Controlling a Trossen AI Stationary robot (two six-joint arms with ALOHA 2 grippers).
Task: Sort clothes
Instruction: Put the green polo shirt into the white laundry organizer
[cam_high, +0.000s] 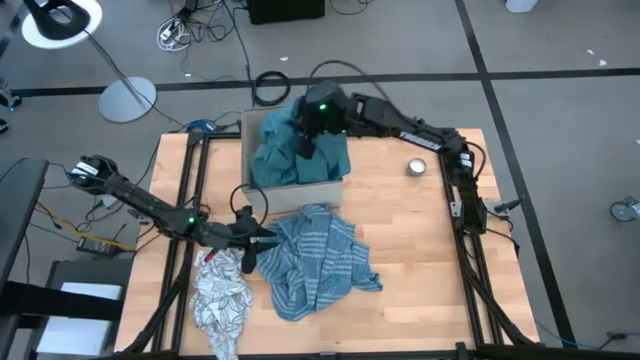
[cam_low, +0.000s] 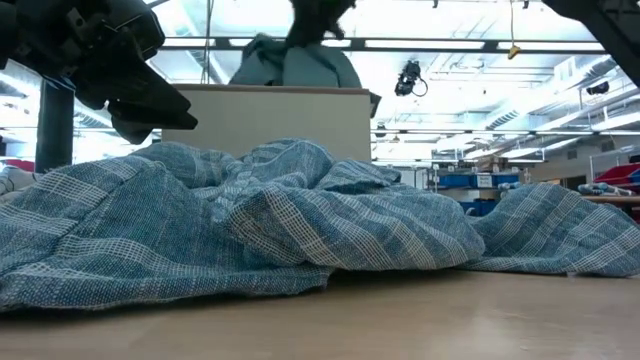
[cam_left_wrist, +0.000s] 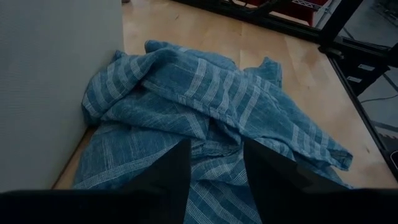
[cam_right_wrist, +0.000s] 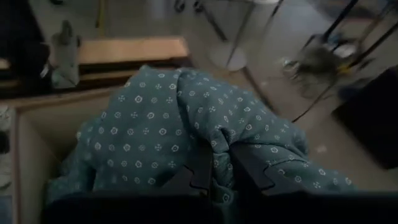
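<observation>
A teal garment with small light dots (cam_high: 296, 155) lies heaped in the tan cardboard box (cam_high: 252, 150) at the table's far side; it also rises over the box in the low view (cam_low: 290, 62). My right gripper (cam_high: 320, 118) is above the box, shut on this garment. A blue-striped cloth (cam_high: 315, 260) lies crumpled on the table in front of the box. My left gripper (cam_high: 250, 237) is open just above the cloth's left edge, and the left wrist view shows the cloth (cam_left_wrist: 211, 106) past its fingers. A white-grey patterned piece (cam_high: 222, 298) lies at the near left. My right gripper pinches a raised fold of the teal garment (cam_right_wrist: 222, 144) between its two fingers, coming from above at a slant. The fold stands up between the fingers. The rest of the garment spreads below them and rests in the box.
A small round silvery object (cam_high: 417, 167) sits at the table's far right. The box's near wall (cam_low: 270, 120) stands right behind the striped cloth. Bare wood (cam_high: 420, 260) lies to the right of the cloth.
</observation>
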